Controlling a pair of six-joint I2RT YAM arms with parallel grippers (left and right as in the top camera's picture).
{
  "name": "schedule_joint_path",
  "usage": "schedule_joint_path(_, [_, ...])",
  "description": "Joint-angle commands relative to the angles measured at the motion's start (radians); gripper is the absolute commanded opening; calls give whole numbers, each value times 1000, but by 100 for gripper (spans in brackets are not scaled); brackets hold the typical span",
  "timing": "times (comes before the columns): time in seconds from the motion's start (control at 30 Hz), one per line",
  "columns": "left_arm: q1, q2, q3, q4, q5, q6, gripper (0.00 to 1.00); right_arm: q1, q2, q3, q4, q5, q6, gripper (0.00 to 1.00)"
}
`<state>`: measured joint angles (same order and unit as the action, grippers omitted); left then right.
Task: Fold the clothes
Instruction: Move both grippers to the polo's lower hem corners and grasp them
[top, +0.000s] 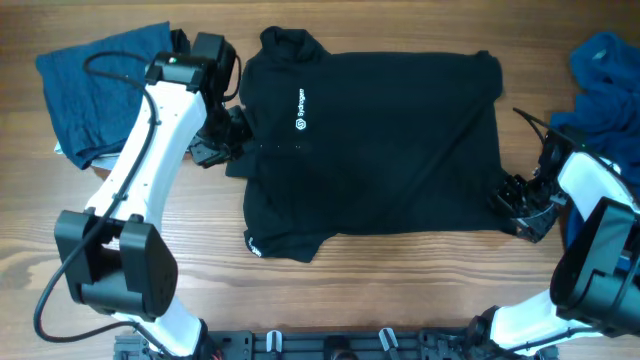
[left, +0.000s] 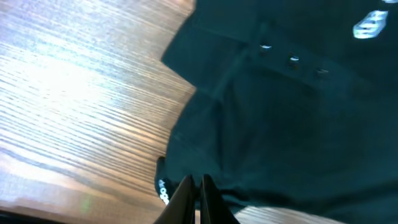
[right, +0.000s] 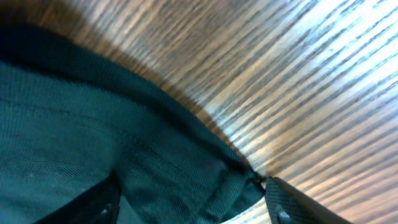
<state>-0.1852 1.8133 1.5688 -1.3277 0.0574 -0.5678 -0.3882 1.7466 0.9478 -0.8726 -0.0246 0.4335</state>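
A large black polo shirt (top: 380, 150) with a small white chest logo (top: 300, 110) lies spread on the wooden table, collar at the far left. My left gripper (top: 230, 132) sits at the shirt's left edge near the collar. In the left wrist view its fingers (left: 198, 185) are pressed together over the shirt's edge (left: 298, 124), with nothing visibly held. My right gripper (top: 518, 205) is at the shirt's near right corner. In the right wrist view its fingers (right: 193, 202) are wide apart with the shirt's corner (right: 93, 124) lying between them.
A folded blue garment (top: 100, 85) lies at the far left behind the left arm. A crumpled blue garment (top: 610, 80) lies at the far right. Bare wooden table (top: 400, 290) runs along the front.
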Motion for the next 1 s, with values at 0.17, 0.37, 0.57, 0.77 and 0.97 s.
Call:
schedule_joint_path(0.17, [95, -24, -154, 31, 37, -12, 17, 1, 4, -30, 28, 32, 20, 39])
schedule_joint_path(0.37, [91, -24, -294, 79, 217, 125, 33, 1, 4, -66, 65, 35, 12, 37])
schedule_joint_path(0.57, [91, -24, -518, 217, 313, 127, 31, 1, 4, -66, 65, 36, 11, 38])
schedule_joint_path(0.77, [91, -24, -609, 295, 335, 196, 32, 1, 4, -66, 67, 35, 11, 38])
schedule_joint_path(0.97, [91, -24, -671, 394, 333, 230, 34, 1, 4, -66, 67, 35, 11, 38])
